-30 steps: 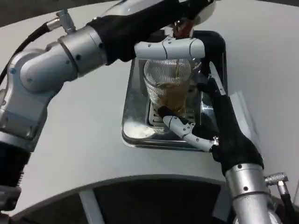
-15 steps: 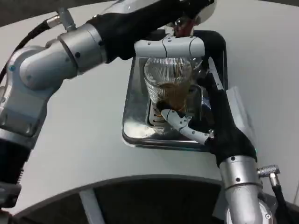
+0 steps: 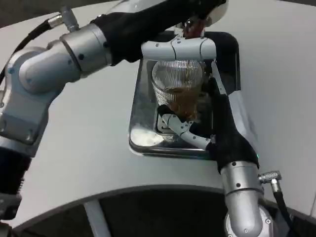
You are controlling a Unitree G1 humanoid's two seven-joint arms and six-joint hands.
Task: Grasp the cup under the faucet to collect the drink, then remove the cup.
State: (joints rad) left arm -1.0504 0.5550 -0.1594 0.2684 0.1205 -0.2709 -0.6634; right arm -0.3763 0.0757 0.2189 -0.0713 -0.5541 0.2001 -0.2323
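Standing under faucet: the cup (image 3: 178, 91), clear and ribbed, sits upright on the steel drip tray (image 3: 143, 129), part-filled with amber drink.
Right hand: your right hand (image 3: 207, 126) reaches around the cup from the right side, still open, a white finger curled across its lower front and the black palm against its wall.
Left hand: your left hand (image 3: 182, 48) is laid across the dispenser just above the cup's rim; whether it presses, grips or merely rests, you cannot tell.
Change over the last second: the right forearm has swung in toward the tray and the curled finger has crept left and up along the cup's base. The cup itself has not shifted and the drink level looks the same.
Meaning for the task: judge the grasp as not yet closed and filling as near done or paused; removal has not begun.
Faucet: the faucet (image 3: 193, 27) shows only as a small reddish part behind the left hand; no stream can be made out.
Hidden: the cup's rear wall and the right hand's far-side contact are covered.
Cut off: the dispenser top leaves the upper edge.
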